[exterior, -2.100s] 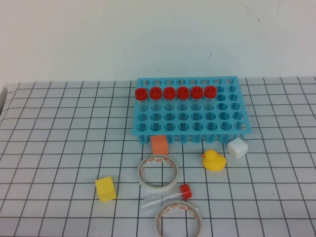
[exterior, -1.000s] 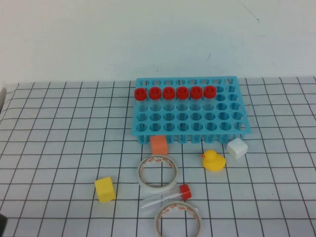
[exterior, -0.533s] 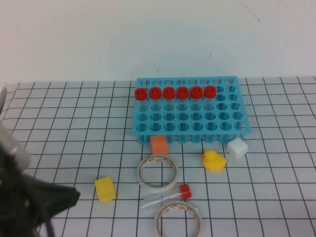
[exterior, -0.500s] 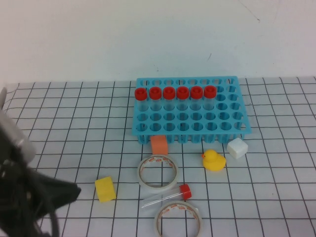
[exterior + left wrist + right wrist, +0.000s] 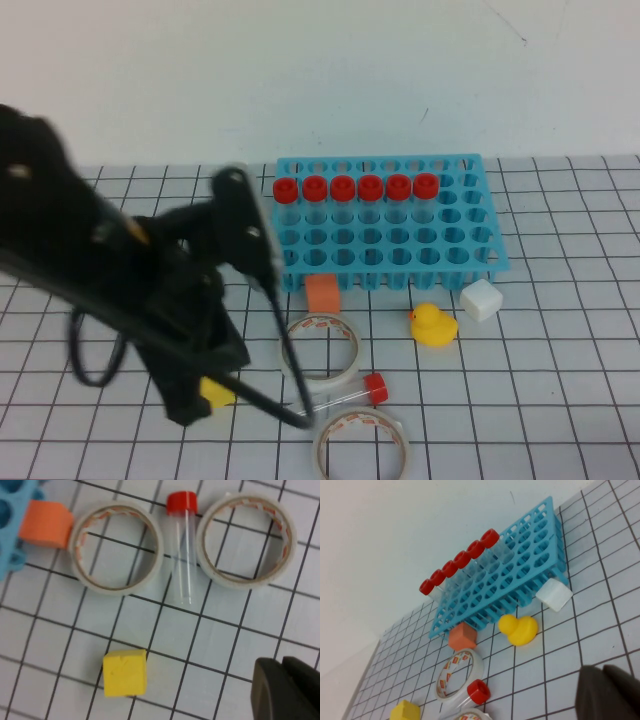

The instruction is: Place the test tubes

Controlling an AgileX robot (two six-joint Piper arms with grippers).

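Jaws pressed together, the left gripper (image 5: 287, 690) hovers near the red-capped test tube (image 5: 182, 550) lying between tape rolls (image 5: 117, 550), presumably to fetch it; the right gripper (image 5: 607, 692), jaws likewise pressed together, sits parked on the right.

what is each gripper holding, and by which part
Nothing. The left gripper hangs shut near the lying red-capped clear test tube; the right gripper, shut, sits off to the right.

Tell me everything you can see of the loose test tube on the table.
The test tube is a clear, empty-looking plastic tube with a red cap, rounded at the other end. It lies flat on the gridded table, between two tape rolls, very close to both; contact cannot be told. Nothing holds it: the left gripper hovers nearby, fingers shut, and the right gripper hangs shut further off.
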